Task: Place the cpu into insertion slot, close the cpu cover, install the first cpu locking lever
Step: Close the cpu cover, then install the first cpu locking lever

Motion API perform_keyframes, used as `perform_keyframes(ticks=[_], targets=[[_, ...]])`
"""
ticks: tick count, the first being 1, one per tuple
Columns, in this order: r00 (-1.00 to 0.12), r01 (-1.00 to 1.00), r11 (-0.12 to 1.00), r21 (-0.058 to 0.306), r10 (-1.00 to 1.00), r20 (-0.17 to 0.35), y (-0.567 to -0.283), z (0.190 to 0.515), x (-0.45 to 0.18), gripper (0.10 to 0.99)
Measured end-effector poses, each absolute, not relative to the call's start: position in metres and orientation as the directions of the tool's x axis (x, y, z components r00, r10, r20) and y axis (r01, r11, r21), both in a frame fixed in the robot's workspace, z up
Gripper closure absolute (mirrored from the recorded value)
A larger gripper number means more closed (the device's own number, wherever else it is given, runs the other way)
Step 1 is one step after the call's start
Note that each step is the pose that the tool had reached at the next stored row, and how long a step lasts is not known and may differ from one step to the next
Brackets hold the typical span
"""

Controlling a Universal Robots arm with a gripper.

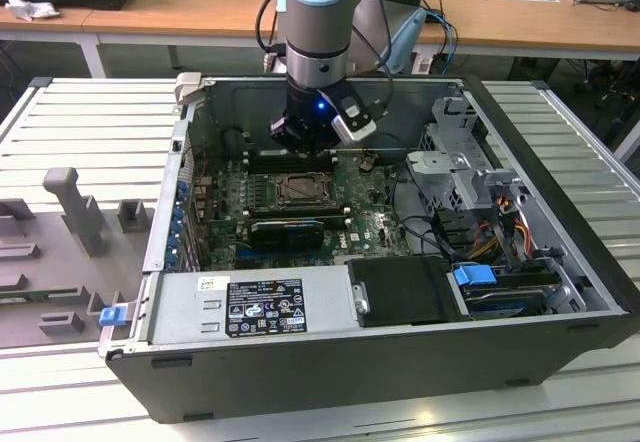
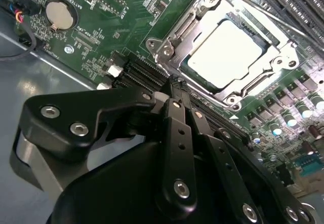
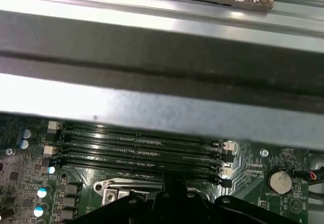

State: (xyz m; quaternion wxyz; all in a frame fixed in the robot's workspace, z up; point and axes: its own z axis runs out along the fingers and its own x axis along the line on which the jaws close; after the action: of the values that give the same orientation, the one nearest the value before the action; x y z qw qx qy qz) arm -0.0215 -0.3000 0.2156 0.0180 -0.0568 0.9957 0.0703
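Note:
The cpu lies flat in the socket, its pale silver top facing up. The cpu cover, a silvery frame, lies down around it with the chip showing through its window. Thin metal levers run along the socket's sides; I cannot tell whether they are latched. My gripper hovers beside the socket's corner, fingers together with nothing between them. In the exterior view the gripper hangs just behind the socket, over the memory slots. The first wrist view has the gripper near the memory slots.
The open computer case walls in the motherboard. A long black card sits in front of the socket. A drive cage and cables fill the exterior view's right. A coin battery sits on the board. The power supply lies along the front.

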Motion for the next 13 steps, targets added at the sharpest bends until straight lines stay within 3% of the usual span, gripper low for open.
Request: perform_keyframes(ticks=[13], targets=[[-0.993,-0.114,0.984,0.14,-0.109,-0.044,-0.3056,0.2255,-0.0214,0.98]])
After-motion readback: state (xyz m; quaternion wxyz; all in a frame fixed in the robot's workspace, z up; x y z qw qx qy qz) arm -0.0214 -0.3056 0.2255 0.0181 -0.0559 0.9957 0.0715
